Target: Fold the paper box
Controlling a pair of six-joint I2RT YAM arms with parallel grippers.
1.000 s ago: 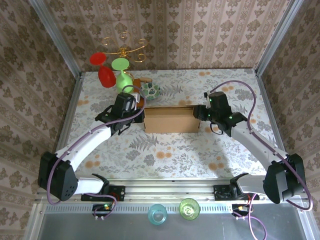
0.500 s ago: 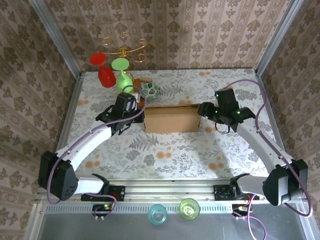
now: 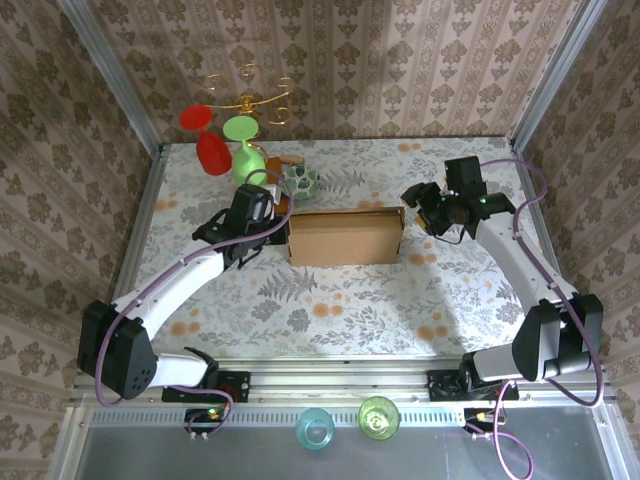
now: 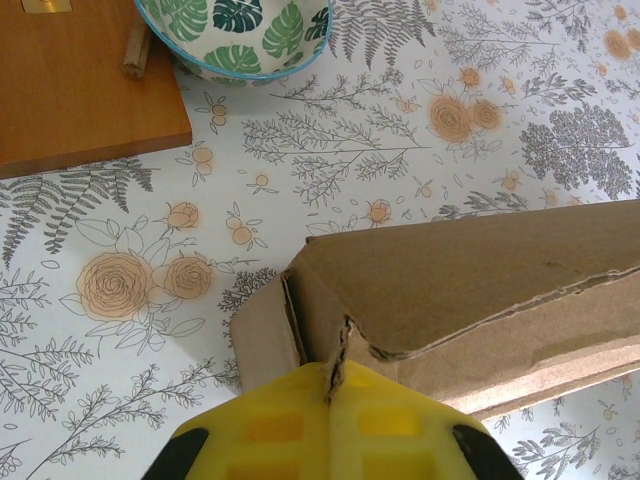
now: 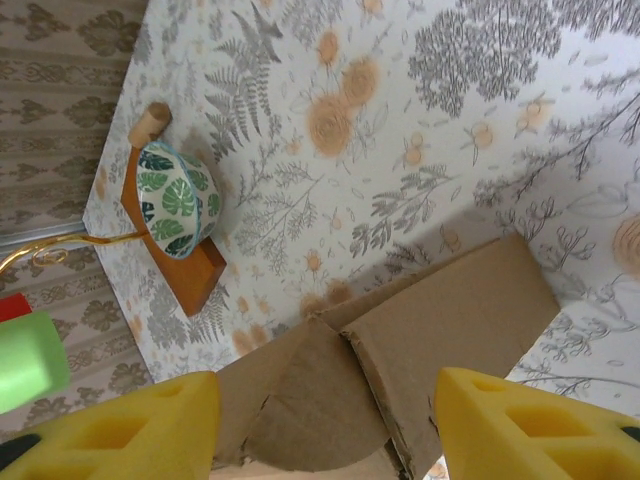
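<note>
Paper box (image 3: 343,237) judged light, creasable cardboard (grip flap edges). Left end effector (image 4: 335,405) clenched its 9 o'clock wall; right end effector (image 5: 320,425) spread, holding nothing.

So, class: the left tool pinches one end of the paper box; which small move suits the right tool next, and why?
Probably move the right tool onto the loose end flap of the paper box and fold it in: the tool hangs open, apart.

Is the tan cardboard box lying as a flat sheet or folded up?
Folded up: the tan cardboard box has raised walls and a rectangular body; flaps at one end look untucked.
</note>
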